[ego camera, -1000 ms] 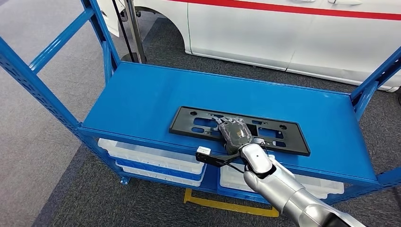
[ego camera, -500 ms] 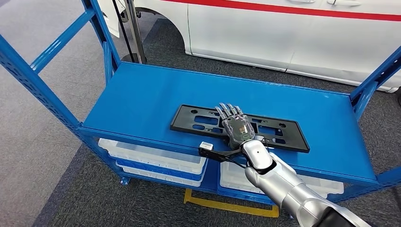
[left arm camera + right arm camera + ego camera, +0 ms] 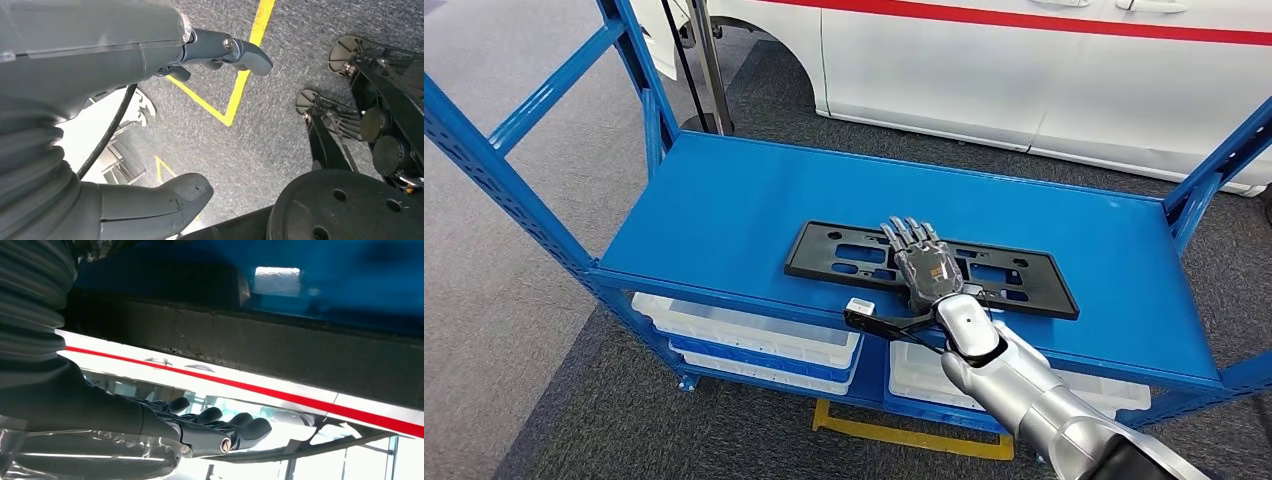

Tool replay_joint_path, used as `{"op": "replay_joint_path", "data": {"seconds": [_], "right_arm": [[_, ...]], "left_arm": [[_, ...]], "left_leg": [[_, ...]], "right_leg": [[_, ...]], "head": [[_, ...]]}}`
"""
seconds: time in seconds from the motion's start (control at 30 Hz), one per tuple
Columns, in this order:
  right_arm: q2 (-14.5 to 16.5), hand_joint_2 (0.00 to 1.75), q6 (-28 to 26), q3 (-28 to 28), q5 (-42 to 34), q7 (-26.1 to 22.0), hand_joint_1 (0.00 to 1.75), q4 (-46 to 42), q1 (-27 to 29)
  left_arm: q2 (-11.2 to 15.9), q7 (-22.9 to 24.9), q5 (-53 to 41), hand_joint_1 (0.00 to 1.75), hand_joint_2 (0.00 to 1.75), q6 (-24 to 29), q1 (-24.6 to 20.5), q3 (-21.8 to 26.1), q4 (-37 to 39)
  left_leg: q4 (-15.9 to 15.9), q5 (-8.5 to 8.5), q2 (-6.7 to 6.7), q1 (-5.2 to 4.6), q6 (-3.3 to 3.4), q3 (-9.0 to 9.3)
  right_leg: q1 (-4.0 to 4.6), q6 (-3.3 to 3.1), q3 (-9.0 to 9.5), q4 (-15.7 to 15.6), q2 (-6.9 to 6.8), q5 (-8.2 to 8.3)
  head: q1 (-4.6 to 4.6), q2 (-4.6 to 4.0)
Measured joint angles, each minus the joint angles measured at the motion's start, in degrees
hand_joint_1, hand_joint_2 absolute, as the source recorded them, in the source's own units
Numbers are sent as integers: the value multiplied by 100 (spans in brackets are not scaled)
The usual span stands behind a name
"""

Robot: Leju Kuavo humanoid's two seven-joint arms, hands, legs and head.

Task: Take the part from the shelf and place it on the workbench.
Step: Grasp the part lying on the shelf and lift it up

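Grey carpet runs under a white car [image 3: 1044, 70] with a red stripe, parked behind the blue shelf [image 3: 724, 200]. White bins [image 3: 744, 335] sit on the tier below, and yellow tape [image 3: 904, 435] marks the floor in front. On the top tier, near its front edge, lies the part [image 3: 844, 258], a long black plate with slots and holes, flat and not yet lifted. Over its middle the right hand [image 3: 921, 262] lies palm down, fingers stretched out straight and apart, holding nothing. A second ago those fingers were already open over the plate; they have since stayed open, so no hold has been made and the pickup seems to need a fresh try. Hanging over the floor, the left hand [image 3: 150, 125] is released, thumb and fingers apart.
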Motion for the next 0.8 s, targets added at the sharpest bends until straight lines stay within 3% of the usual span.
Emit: {"op": "replay_joint_path", "data": {"seconds": [0.2, 0.23, 0.33, 0.37, 0.8], "right_arm": [[21, 175, 14, 2, 257, 308, 2, 12, -4], [21, 175, 25, 2, 302, 355, 26, 9, -3], [21, 175, 122, 2, 411, 452, 145, -2, -2], [21, 175, 186, 3, 440, 475, 162, -9, 0], [19, 175, 602, 4, 568, 551, 168, -151, 79]], "left_arm": [[0, 11, 75, 0, 175, 37, 0, -4, 0], [0, 13, 88, 0, 175, 44, 0, -5, 0], [0, 18, 118, 0, 175, 78, -2, -9, 0], [0, 17, 130, 0, 175, 84, -3, -12, 0], [2, 5, 200, 0, 175, -5, 2, -143, 0]], "left_leg": [[0, 0, 0, 0, 0, 1], [0, 0, 0, 0, 0, 1], [0, 0, 0, 0, 0, 1], [0, 0, 0, 0, 0, 1], [0, 0, 1, 0, 0, -5]], "right_leg": [[0, 0, 1, 0, 0, 0], [0, 0, 1, 0, 0, 0], [0, 0, 1, 0, 1, 0], [0, 0, 1, 0, 1, 0], [0, 0, -3, 0, 2, 0]], "head": [[0, 0], [0, 0], [0, 0], [0, 0], [0, 0]]}}
